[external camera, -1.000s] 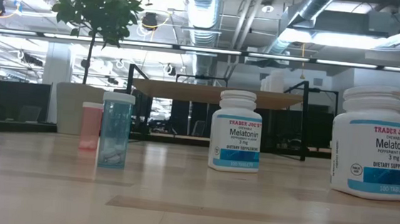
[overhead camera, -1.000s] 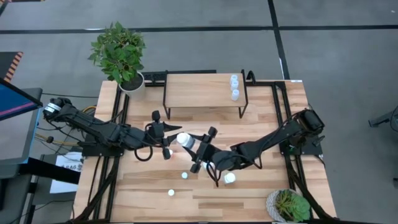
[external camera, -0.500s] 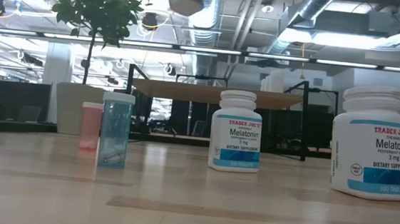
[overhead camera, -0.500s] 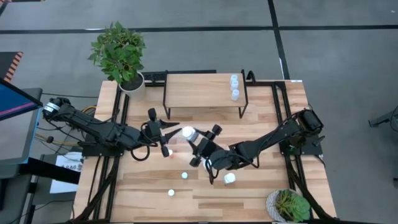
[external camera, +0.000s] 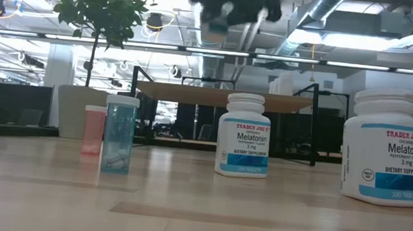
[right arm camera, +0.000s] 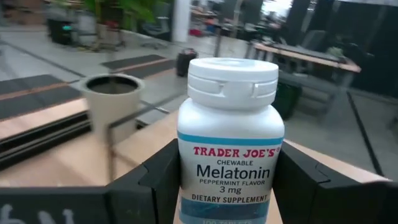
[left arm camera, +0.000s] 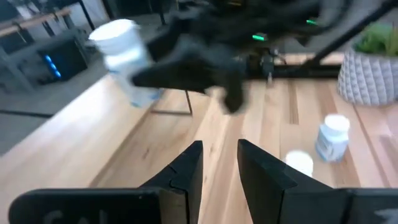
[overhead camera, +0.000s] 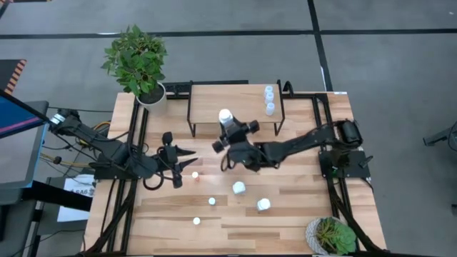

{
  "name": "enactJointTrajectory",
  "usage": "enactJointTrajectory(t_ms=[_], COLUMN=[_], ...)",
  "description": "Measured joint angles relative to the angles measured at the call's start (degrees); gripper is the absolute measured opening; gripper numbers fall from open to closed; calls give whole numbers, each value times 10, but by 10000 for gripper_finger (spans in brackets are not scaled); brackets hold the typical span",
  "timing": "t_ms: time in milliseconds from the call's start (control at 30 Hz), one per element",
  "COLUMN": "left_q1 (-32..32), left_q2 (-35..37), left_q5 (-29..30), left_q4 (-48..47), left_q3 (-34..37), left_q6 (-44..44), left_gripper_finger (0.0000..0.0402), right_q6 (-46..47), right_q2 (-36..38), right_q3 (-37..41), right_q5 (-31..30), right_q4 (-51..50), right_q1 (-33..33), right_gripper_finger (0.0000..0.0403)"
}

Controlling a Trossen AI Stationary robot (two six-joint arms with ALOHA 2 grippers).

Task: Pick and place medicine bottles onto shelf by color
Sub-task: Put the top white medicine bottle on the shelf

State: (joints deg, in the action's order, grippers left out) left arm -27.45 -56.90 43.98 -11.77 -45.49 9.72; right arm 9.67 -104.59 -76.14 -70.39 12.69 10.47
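My right gripper is shut on a white medicine bottle with a blue-banded label, high over the shelf's near edge. The shelf has a light wood top on black legs. Three pale blue bottles stand at its right end. More bottles stand on the table: two white ones and smaller ones. My left gripper hovers open at centre-left, with nothing between its fingers. My right gripper pinches the white bottle's body between its two fingers, one on each side, below the cap. The fingers reach in about level from the table's near right side. The bottle stands upright, cap up, lifted clear of table and shelf.
A potted plant stands at the table's far left corner and another at the near right. In the low view a pink bottle, a blue one and two white bottles stand on the table.
My right gripper has carried the white bottle from the table's middle toward the far edge, up to the shelf's near edge, and its wrist has turned. My left gripper has drawn back toward the table's left edge.
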Motion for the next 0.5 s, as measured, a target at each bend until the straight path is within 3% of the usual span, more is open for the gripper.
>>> enactJointTrajectory(t_ms=[500], left_q1=[-18], left_q2=[0], left_q5=[-15], left_q4=[-89], left_q3=[1], left_q6=[49], left_gripper_finger=[89], right_q6=[6], right_q2=[-99], right_q3=[0], right_q5=[10], right_q4=[151], right_q1=[-99], right_gripper_finger=[214])
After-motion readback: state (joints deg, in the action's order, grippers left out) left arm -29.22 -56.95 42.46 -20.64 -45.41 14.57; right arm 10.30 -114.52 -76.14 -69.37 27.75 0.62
